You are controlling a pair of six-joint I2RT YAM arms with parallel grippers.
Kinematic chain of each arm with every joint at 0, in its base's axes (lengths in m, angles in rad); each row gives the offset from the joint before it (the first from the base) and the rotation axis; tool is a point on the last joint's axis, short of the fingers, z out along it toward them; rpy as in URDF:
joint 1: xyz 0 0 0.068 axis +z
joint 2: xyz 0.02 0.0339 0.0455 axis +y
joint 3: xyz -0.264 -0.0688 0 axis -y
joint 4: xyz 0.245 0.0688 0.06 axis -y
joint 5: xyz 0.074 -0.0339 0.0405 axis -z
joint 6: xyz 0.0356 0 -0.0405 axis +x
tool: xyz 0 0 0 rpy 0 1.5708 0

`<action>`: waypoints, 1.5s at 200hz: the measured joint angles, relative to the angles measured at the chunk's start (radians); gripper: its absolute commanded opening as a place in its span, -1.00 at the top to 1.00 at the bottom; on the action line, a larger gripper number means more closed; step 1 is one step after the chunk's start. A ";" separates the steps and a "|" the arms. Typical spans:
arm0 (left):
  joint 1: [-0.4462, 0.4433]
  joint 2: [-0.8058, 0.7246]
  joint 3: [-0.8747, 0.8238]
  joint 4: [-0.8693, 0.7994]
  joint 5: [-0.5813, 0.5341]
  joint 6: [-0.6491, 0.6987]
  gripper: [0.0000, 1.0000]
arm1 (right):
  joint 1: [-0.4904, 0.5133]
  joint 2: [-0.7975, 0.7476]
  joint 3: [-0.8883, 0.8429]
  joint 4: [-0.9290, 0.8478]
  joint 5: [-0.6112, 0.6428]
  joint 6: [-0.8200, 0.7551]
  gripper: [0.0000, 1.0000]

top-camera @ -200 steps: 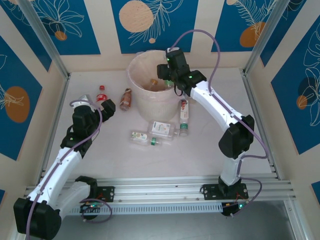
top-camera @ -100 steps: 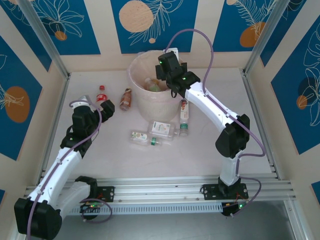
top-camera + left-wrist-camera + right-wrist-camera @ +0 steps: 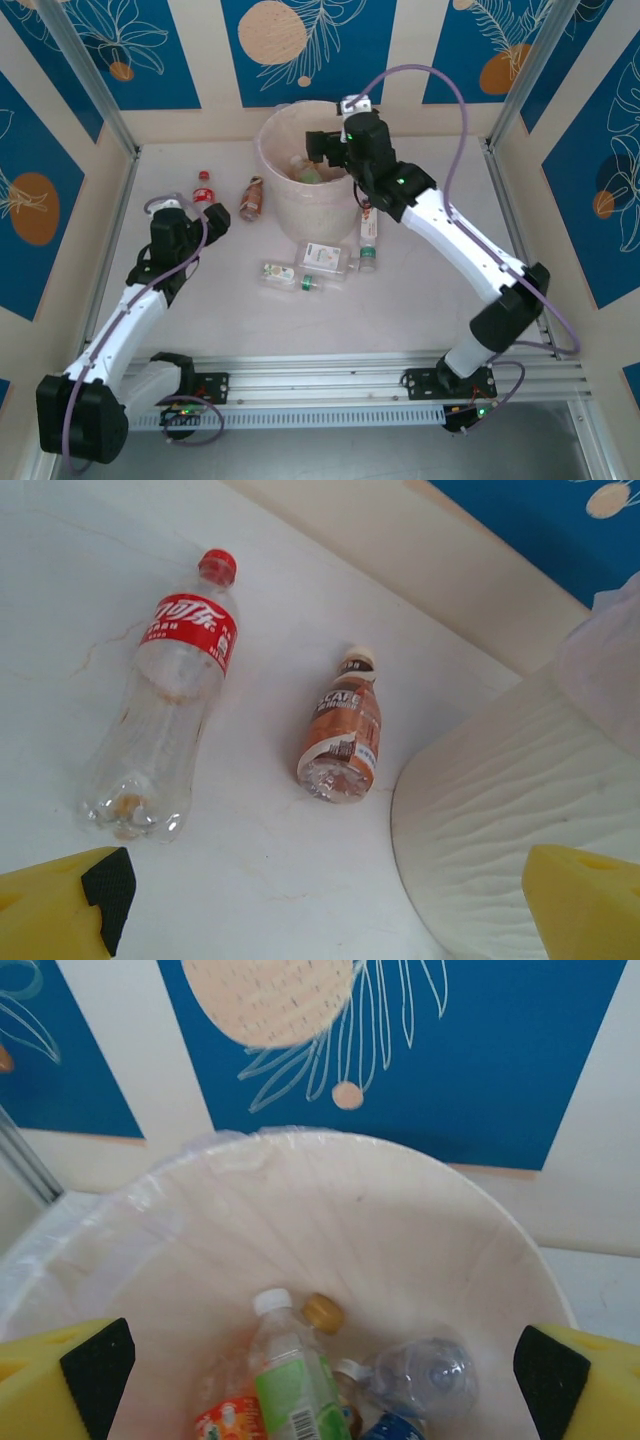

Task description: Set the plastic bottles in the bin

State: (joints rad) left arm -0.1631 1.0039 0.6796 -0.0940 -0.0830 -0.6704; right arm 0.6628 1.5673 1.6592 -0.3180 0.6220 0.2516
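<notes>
The bin (image 3: 285,205), a big cream bucket with a thin liner, stands at the back middle of the table. My right gripper (image 3: 316,147) hangs open over its mouth with nothing between its fingers (image 3: 72,1380). Inside lie a green-label bottle (image 3: 295,1385), a clear bottle (image 3: 428,1373) and an orange-label one (image 3: 229,1423). My left gripper (image 3: 208,213) is open just short of a red-label bottle (image 3: 175,720) and a brown-label bottle (image 3: 343,735), both lying on the table left of the bin wall (image 3: 520,810).
Several more bottles lie in front of the bin: one along its right foot (image 3: 368,228), a white-label one (image 3: 325,257), and two near it (image 3: 280,272) (image 3: 312,284). Metal frame posts and patterned walls close in the table on three sides.
My right gripper has opened over the bin, and a green-label bottle now lies inside. The right arm has swung outward at the elbow. The left gripper has edged slightly toward the red-label bottle.
</notes>
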 measured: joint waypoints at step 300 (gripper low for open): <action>-0.001 1.110 0.975 -0.394 0.270 0.315 -0.78 | -0.357 -0.681 -0.658 -0.118 -0.282 0.168 -0.99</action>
State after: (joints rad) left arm -0.1638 2.1139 1.6550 -0.4877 0.1867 -0.3553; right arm 0.3061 0.8864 1.0016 -0.4358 0.3397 0.4198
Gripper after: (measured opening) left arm 0.892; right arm 0.993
